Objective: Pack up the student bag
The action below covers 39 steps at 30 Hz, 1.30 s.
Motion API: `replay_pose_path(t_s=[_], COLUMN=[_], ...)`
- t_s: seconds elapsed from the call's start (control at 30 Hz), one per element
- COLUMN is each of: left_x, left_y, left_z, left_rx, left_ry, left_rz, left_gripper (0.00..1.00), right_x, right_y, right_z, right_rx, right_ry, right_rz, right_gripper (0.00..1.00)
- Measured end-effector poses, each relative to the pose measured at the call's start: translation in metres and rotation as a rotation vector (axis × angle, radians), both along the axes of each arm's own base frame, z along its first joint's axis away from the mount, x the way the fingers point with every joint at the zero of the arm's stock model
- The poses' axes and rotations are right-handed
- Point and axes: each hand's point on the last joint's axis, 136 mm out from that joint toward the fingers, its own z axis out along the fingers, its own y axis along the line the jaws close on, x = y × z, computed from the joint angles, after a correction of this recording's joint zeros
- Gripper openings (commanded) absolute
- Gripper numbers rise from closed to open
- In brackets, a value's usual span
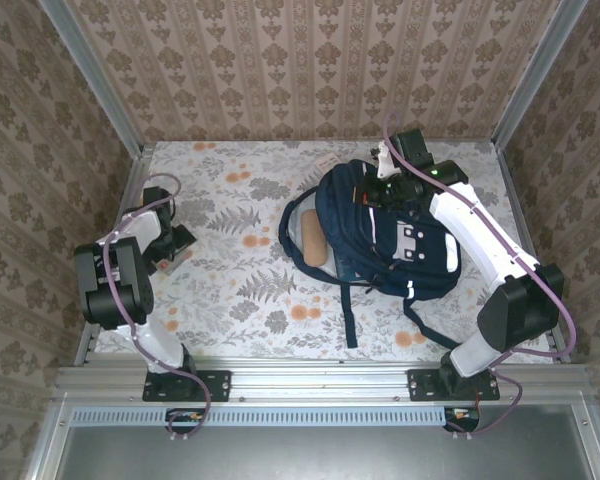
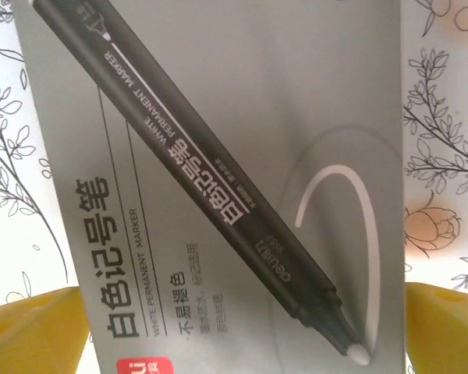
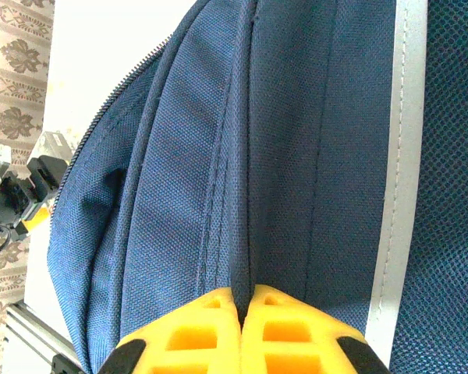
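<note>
The backpack [image 1: 390, 235] lies on the flower-patterned table [image 1: 240, 290] at about 3 o'clock from the table's middle, well apart from the left gripper [image 1: 177, 243], which hangs low over the 9 o'clock side. The right gripper [image 1: 388, 188] sits at the bag's 12 o'clock end. In the right wrist view its yellow fingers [image 3: 207, 327] are pressed together at 6 o'clock, with a raised fold of the blue fabric running straight down into the seam between them, so they are clamped on the bag. A white stripe [image 3: 390, 195] runs along the fabric at 3 o'clock of the fingers and an open zip edge [image 3: 117, 93] curves away at 10 o'clock. In the top view the bag's mouth gapes on its 9 o'clock side, showing pale lining, and a tan oval thing [image 1: 315, 243] lies in that opening; what it is cannot be told. In the left wrist view the left gripper's fingers [image 2: 31, 331] stand wide apart at 7 and 5 o'clock, with a grey marker box [image 2: 218, 195] lying flat on the table between them and reaching up to 12 o'clock; whether the fingers touch its sides cannot be told
</note>
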Motion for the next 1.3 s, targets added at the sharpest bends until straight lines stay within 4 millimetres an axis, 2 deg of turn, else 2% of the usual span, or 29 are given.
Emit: replay_pose_path(t_s=[0.13, 0.33, 0.47, 0.63, 0.73, 1.03, 1.13, 1.3], left_x=[0.004, 0.006, 0.007, 0.014, 0.016, 0.0, -0.004, -0.013], left_y=[0.002, 0.0, -0.005, -0.03, -0.061, -0.183, -0.224, -0.305], left_z=[-0.006, -0.013, -0.005, 0.017, 0.028, 0.047, 0.062, 0.089], left_rx=[-0.009, -0.019, -0.027, -0.029, -0.045, -0.145, -0.185, -0.27], left_ry=[0.0, -0.002, -0.035, -0.099, -0.126, -0.143, -0.174, -0.232], left_rz=[0.003, -0.007, -0.031, -0.106, -0.189, -0.487, -0.565, -0.715], left_gripper=[0.98, 0.75, 0.66, 0.69, 0.7, 0.72, 0.73, 0.73], right_x=[0.0, 0.0, 0.0, 0.0, 0.0, 0.002, 0.003, 0.004], right_y=[0.0, 0.0, 0.0, -0.001, -0.001, -0.004, -0.006, -0.01], right_z=[0.0, 0.0, 0.0, 0.0, 0.0, 0.0, 0.0, 0.003], right_rx=[0.0, 0.001, 0.001, -0.002, -0.002, -0.002, -0.001, 0.002], right_ry=[0.0, 0.0, 0.001, 0.0, 0.0, 0.0, 0.0, -0.007], right_rz=[0.0, -0.001, -0.002, -0.004, -0.005, -0.014, -0.017, -0.027], right_gripper=[0.01, 0.01, 0.01, 0.01, 0.01, 0.01, 0.01, 0.01])
